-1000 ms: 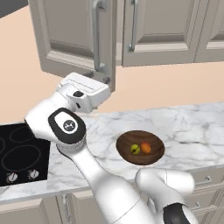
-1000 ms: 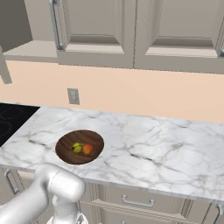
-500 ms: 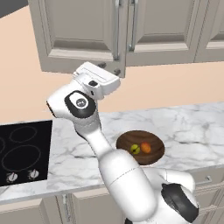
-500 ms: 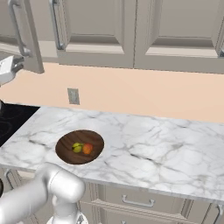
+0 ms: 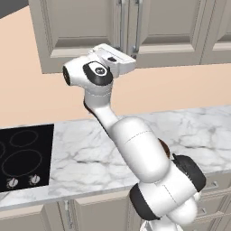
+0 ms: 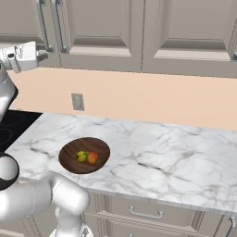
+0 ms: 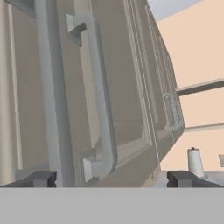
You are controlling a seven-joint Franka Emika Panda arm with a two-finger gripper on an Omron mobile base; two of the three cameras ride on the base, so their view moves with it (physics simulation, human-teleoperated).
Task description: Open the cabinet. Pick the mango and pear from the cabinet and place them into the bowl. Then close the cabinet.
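The taupe cabinet [image 5: 81, 31] has both doors flush, its two silver bar handles [image 5: 129, 22] side by side. My gripper [image 5: 125, 59] is raised at the cabinet's lower edge, just below the handles. In the hand view my gripper [image 7: 113, 179] is open, its fingertips [image 7: 37, 178] wide apart, with the right door's handle [image 7: 103, 100] ahead between them and untouched. The dark wooden bowl [image 6: 69, 159] sits on the counter and holds a yellow-green pear [image 6: 82, 156] and an orange mango [image 6: 93, 157]. In the left base view my arm covers most of the bowl.
A black cooktop [image 5: 22, 153] is set into the marble counter [image 6: 176, 157] at the left. A wall outlet [image 6: 77, 101] is above the bowl. More wall cabinets [image 6: 185, 32] continue to the right, with drawer fronts [image 6: 146, 214] below the counter.
The cabinet's left door, ajar a second ago, has swung shut. My hand rose and moved right to the cabinet's lower edge. The fruits stayed in the bowl.
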